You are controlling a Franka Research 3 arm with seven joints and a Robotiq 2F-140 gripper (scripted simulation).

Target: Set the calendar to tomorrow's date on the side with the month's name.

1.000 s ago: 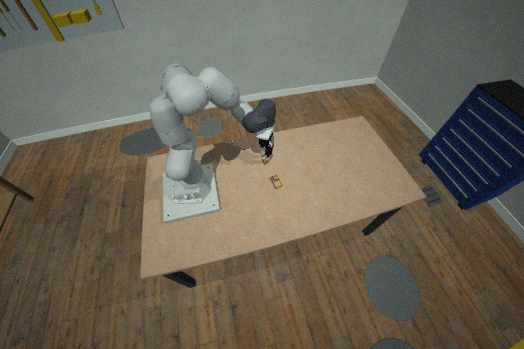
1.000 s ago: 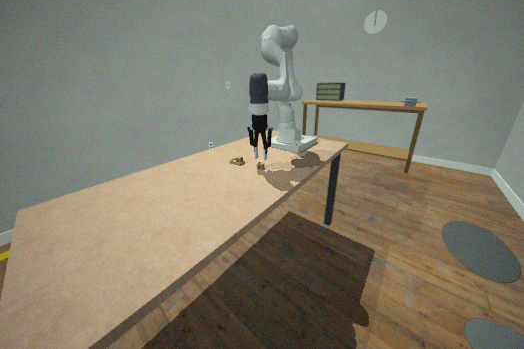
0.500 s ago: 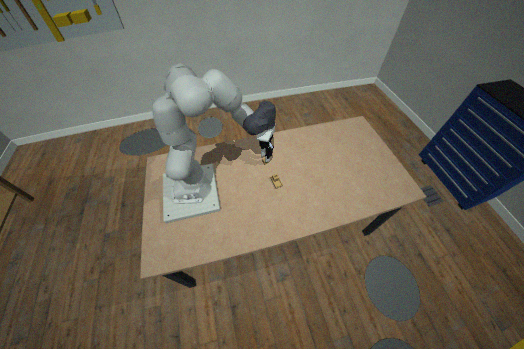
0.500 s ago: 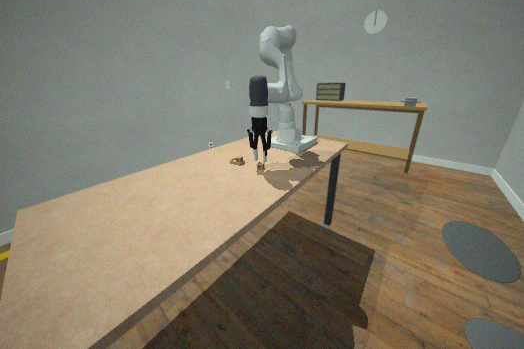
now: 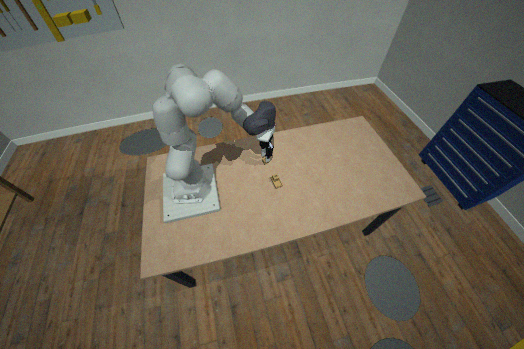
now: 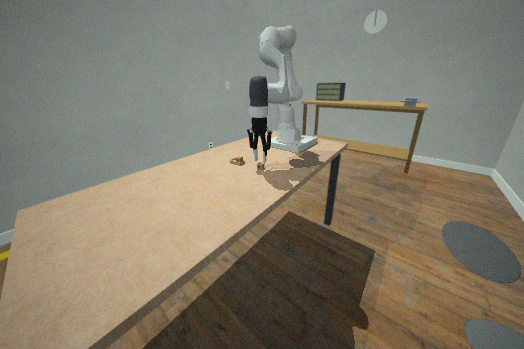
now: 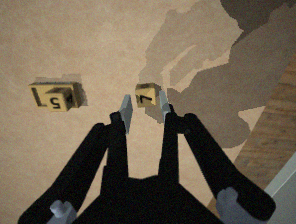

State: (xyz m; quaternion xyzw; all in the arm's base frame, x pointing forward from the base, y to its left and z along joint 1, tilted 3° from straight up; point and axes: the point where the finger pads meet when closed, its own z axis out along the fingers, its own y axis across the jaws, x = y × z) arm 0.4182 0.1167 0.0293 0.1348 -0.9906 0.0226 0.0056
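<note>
Calendar parts lie separated on the table (image 5: 325,195): in the top view the tray (image 5: 276,182) sits near the table's middle, and the gripper (image 5: 266,157) hangs at about 11 o'clock from it, close to the robot's base side, with a small tan cube (image 5: 263,160) between its tips. In the exterior view the gripper (image 6: 259,157) points straight down with its tips above the table, the loose cube (image 6: 260,167) rests on the surface between them, and the tray (image 6: 237,160) stands apart at 9 o'clock from it. In the wrist view the loose cube (image 7: 148,95) shows a 7 on its top face and lies between the fingertips, centred on the gap; the jaws are partly parted with the cube between them, a spacing only a little wider than the cube, evidently preset to straddle it. At 9 o'clock the tray (image 7: 36,95) holds the other cube (image 7: 56,101), which shows a 5. The loose cube is probably outside the tray so that it can be turned to another digit; the vertical, centred stance suits a grip on it. Whether the digit now faces the required way cannot be judged here.
</note>
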